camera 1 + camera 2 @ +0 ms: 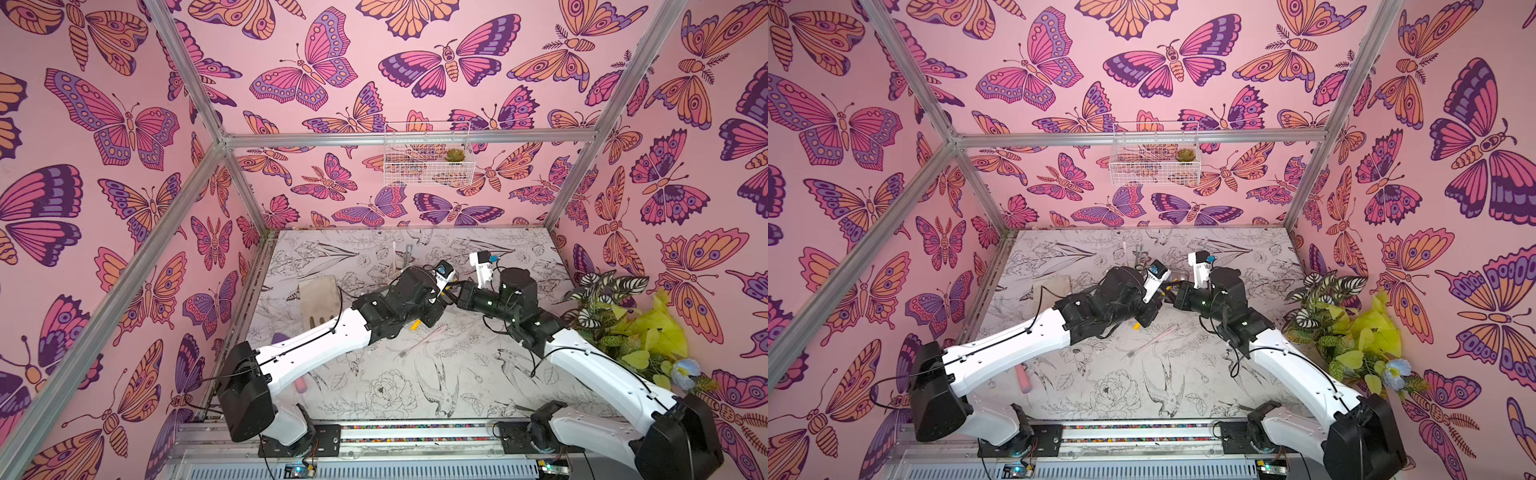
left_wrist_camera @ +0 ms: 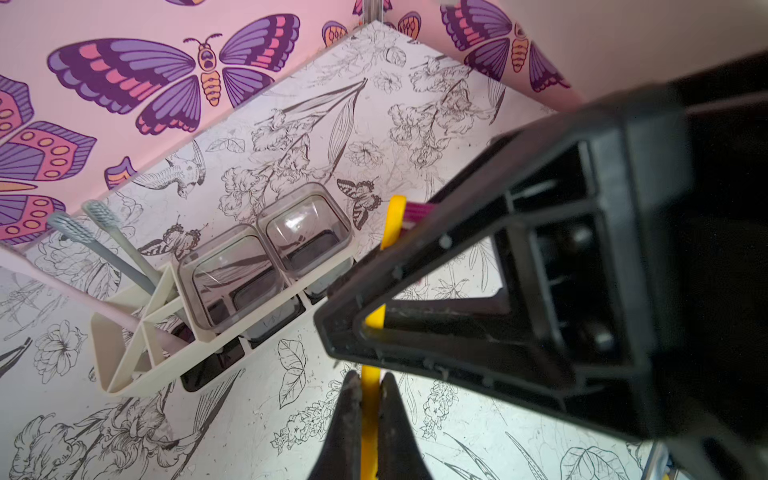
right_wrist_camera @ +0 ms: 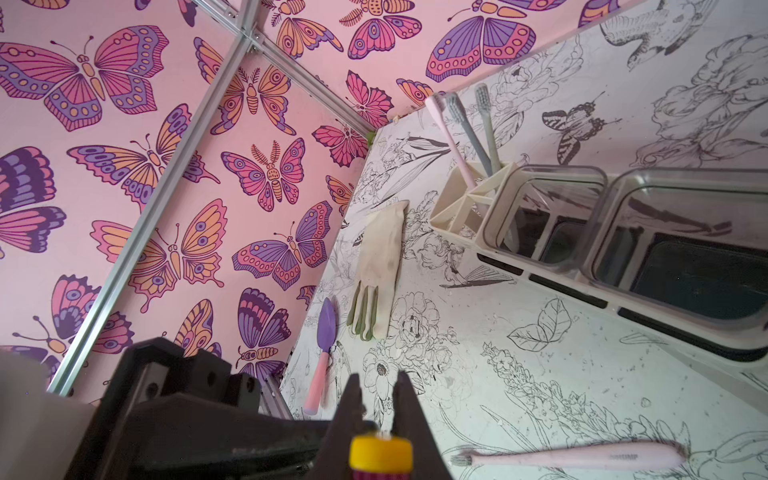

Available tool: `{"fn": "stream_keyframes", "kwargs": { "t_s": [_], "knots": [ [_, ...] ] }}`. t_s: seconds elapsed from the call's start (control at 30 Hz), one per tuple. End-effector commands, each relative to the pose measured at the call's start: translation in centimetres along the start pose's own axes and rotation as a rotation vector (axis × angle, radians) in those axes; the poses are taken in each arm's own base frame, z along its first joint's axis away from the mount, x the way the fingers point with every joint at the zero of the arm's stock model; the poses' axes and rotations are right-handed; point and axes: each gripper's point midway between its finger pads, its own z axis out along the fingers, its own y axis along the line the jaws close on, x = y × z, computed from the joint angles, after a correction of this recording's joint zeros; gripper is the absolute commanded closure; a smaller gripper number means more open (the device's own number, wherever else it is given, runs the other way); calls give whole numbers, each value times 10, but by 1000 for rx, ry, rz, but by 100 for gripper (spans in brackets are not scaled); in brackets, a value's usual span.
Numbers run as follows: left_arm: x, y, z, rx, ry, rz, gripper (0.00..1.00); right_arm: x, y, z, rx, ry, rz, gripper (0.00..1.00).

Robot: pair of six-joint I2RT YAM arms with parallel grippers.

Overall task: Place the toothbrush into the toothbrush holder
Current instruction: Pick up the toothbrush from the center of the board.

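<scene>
1. Yellow toothbrush (image 1: 415, 325) shows below the meeting wrists, mid-frame in both top views; grips hidden there.
2. Left wrist view: left gripper (image 2: 370, 376), lower centre, clamped on the handle; right gripper (image 2: 353, 328) pinching higher, apparently for a handover. Toothbrush holder (image 2: 141, 382) stands lower left.
3. Right wrist view: right jaws closed on the brush head, bottom edge; holder upper right.
</scene>
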Motion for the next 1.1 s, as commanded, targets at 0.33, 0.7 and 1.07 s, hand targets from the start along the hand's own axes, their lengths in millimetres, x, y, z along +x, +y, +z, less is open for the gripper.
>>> {"fn": "stream_keyframes", "kwargs": {
  "t_s": [0.33, 0.7, 1.07],
  "knots": [
    [18, 34, -19, -99, 4, -17, 69, -21, 5, 11, 54, -17, -41, 100],
    [43, 75, -53, -332, -48, -72, 44, -42, 21, 29, 145, -2, -198, 100],
    [121, 82, -60, -449, -64, -57, 42, -69, 34, 61, 267, -28, -407, 100]
  ]
}}
